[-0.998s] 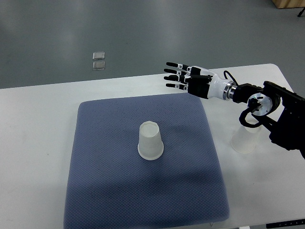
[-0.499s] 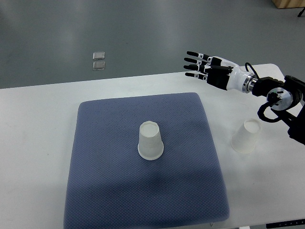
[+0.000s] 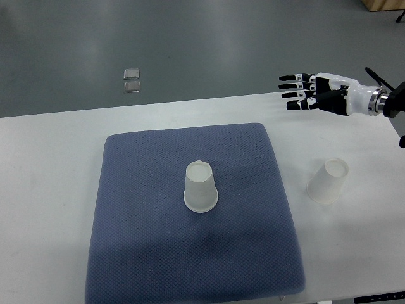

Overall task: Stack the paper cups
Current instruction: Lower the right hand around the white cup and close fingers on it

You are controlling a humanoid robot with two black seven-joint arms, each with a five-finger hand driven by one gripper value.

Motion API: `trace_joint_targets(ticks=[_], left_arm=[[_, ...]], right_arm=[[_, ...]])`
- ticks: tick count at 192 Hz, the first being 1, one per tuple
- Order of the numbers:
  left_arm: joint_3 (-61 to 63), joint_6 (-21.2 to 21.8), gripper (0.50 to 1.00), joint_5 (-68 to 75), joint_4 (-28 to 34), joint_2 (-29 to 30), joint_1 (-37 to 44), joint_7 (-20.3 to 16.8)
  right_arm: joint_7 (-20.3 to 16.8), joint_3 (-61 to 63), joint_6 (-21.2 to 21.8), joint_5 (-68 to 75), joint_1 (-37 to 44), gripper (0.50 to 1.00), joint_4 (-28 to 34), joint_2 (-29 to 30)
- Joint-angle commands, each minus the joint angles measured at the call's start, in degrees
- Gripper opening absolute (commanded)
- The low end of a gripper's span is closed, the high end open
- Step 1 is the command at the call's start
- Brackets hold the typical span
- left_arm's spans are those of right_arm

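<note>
Top view of a white counter (image 3: 57, 164) carrying a blue-grey mat (image 3: 139, 253), which lies square across the middle of the surface. One paper cup (image 3: 201, 187) stands upside down on the mat, a little above its centre, with its wide rim resting on the fabric and its closed base facing up. A second cup (image 3: 328, 180) also stands inverted, off the mat on the bare counter just beyond the mat's right edge, and leans slightly; the two cups are well apart and unstacked. The right hand (image 3: 308, 92) enters from the right edge of the picture on a black forearm and hangs above the far right part of the counter, near its back edge. Its fingers (image 3: 292, 87) are extended and slightly spread, pointing toward the left, and they hold nothing; the hand touches neither cup and lies well clear of both, farther back than the second cup. Beyond the counter is a grey floor (image 3: 221, 44), on which two small square pale patches (image 3: 131, 80) lie one just behind the other, left of centre. A sliver of a tan object (image 3: 383, 5) shows at the upper right corner.
</note>
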Motion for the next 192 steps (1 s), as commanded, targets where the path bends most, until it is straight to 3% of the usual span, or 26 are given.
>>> trace_joint_targets(ticks=[1,65,102,192], left_arm=[[-0.07,0.00,1.000,0.00,0.00,0.00,-0.02,0.00],[0.02,0.00,1.000,0.00,0.00,0.00,-0.02,-0.09],[0.02,0.00,1.000,0.00,0.00,0.00,-0.02,0.00],[0.02,0.00,1.000,0.00,0.00,0.00,0.07,0.00]], right_arm=[[1.55,-0.72,0.54,-6.53,0.34,0.926,5.93,-3.91],[4.54,-1.33,1.51,-37.29,0.70,0.924,23.32,-14.63],[5.33,-6.08,0.10,-48.99,0.78,0.924,28.16,-18.76],[5.16,-20.14,-13.96,-55.31,0.26,0.921,28.78,-18.24]])
